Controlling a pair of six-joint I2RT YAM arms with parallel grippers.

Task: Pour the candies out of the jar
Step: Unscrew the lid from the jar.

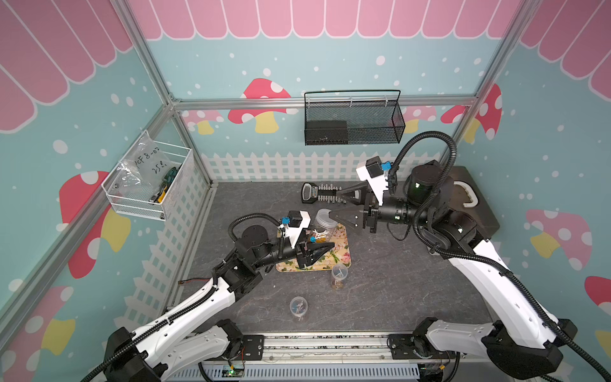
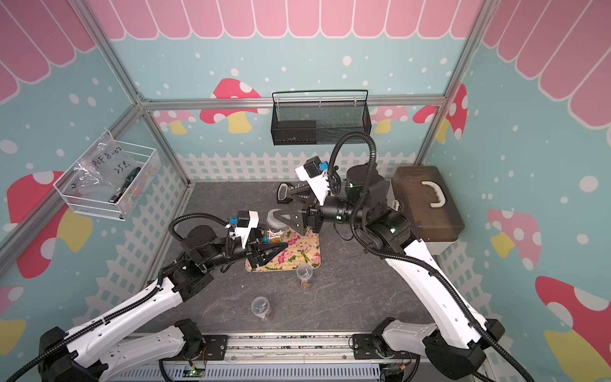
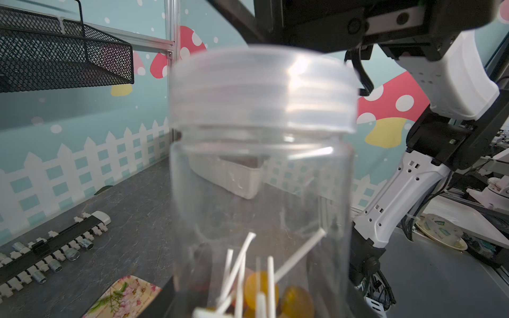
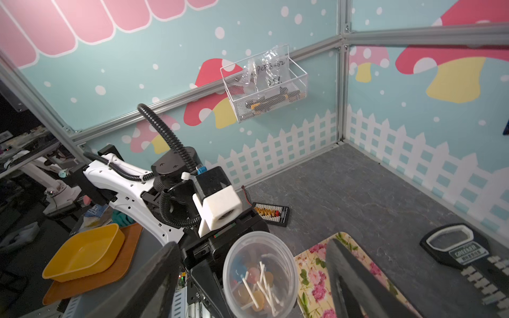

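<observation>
Plainly, the jar (image 1: 325, 221) stands upright, long axis vertical, with the lid (image 3: 261, 88) at the top and the candies (image 3: 261, 286) heaped at the bottom, sticks slanting upward. In both top views it is at the 12 o'clock edge of the tray (image 1: 340, 254); it does not rest on the tray but is held well above it. The left gripper (image 1: 327, 240) reaches in from 8 o'clock and clasps the jar low, near its base, one finger (image 1: 317, 251) on the near side, the other hidden behind. The right gripper (image 1: 334, 205) comes in from 3 o'clock with jaws spread: in the right wrist view its fingers (image 4: 355, 275) stand wide on either side of the lid, clear of it.
</observation>
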